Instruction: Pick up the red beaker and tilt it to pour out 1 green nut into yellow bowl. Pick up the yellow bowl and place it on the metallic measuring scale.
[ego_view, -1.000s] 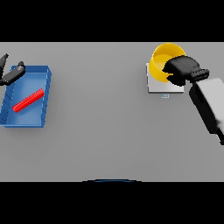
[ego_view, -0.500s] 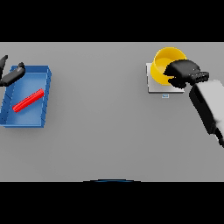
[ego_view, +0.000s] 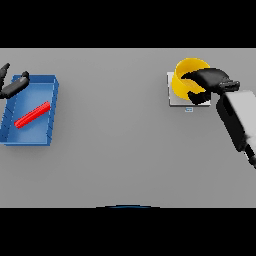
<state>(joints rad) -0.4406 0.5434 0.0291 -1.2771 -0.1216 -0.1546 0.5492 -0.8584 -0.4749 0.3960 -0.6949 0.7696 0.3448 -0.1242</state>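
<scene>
The yellow bowl sits on the metallic measuring scale at the far right of the table. My right hand is opening at the bowl's right rim, its fingers curled over the edge and its thumb below. Inside a blue tray at the far left, the red beaker lies on its side. My left hand hovers at the tray's upper left corner, open and holding nothing. No green nut shows in the bowl or anywhere else.
A wide stretch of grey table separates the blue tray from the scale. My right forearm slants in from the lower right. A small blue label marks the scale's front edge.
The bowl and my right hand have sunk slightly towards the scale plate. My left hand has barely moved.
</scene>
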